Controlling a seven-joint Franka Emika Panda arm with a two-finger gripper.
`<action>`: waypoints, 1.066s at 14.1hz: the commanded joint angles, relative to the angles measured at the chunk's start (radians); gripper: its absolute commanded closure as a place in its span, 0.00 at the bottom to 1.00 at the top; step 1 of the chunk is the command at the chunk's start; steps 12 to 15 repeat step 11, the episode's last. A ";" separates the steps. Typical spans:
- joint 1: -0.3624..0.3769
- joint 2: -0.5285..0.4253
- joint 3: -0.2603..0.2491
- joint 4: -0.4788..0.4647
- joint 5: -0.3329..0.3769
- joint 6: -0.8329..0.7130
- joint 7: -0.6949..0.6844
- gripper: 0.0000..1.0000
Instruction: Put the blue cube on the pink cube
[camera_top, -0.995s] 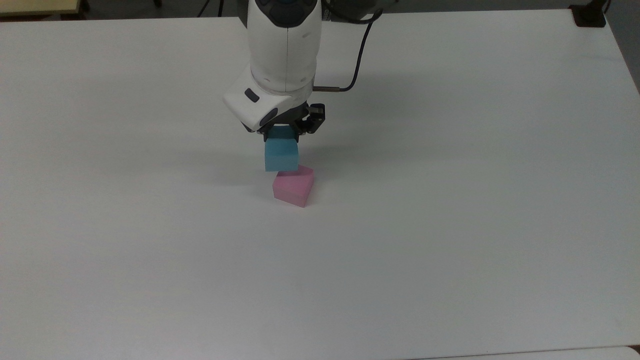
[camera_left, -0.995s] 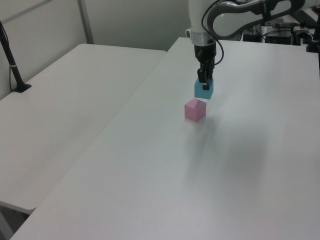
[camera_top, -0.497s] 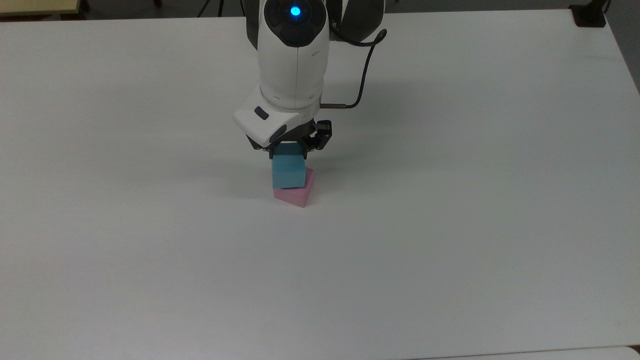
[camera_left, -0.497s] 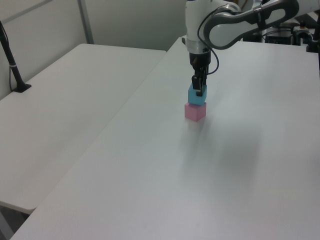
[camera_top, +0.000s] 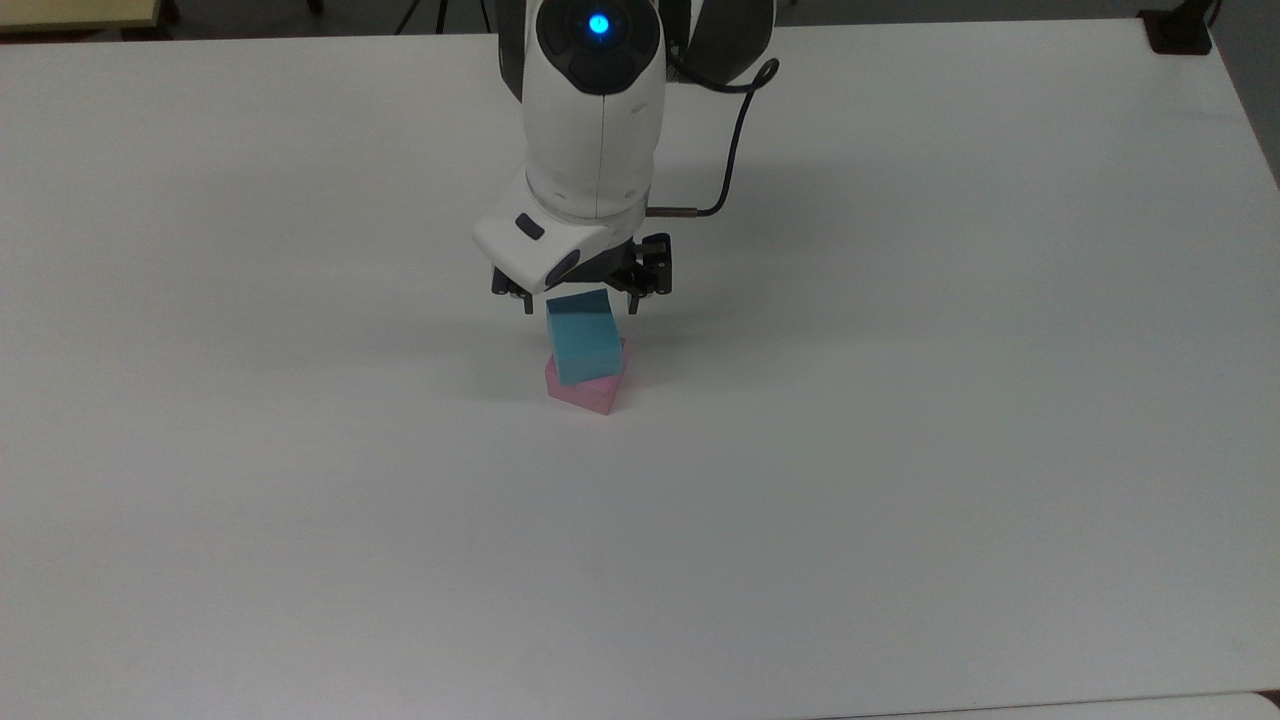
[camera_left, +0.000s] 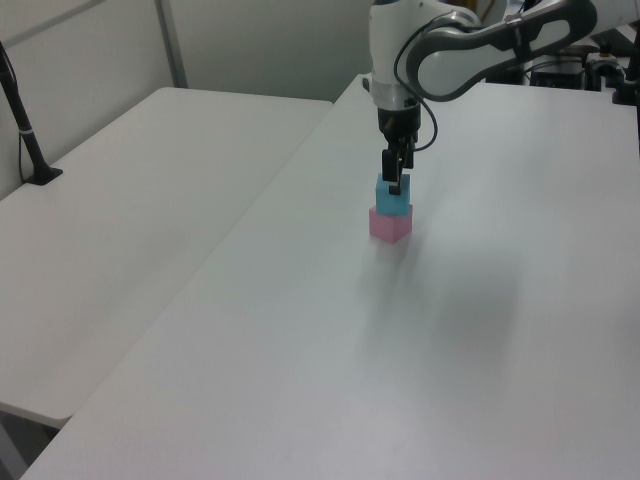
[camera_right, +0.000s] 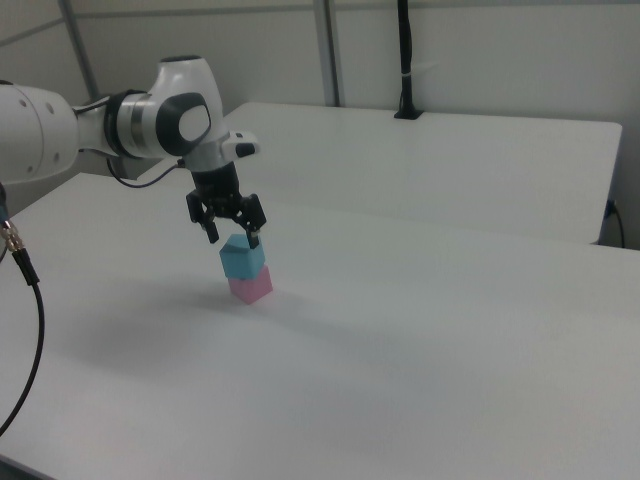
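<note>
Claw (camera_top: 579, 303) spread wide, gripping nothing, fingers flanking top of blue cube (camera_top: 584, 338) without contact. Blue cube directly beneath claw, resting on pink cube (camera_top: 588, 392), slightly rotated. Stack mid-tabletop (camera_top: 900, 450).

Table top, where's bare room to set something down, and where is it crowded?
The table is bare from the pink cube to the top view's near edge and both side edges. It is crowded at the stack: the blue cube sits on the pink cube, with the open pincer just above it.
</note>
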 joint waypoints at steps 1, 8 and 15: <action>-0.002 -0.154 -0.010 -0.022 0.002 -0.097 0.014 0.00; -0.138 -0.365 0.048 -0.035 0.019 -0.318 0.007 0.00; -0.177 -0.387 0.076 -0.046 0.021 -0.324 0.002 0.00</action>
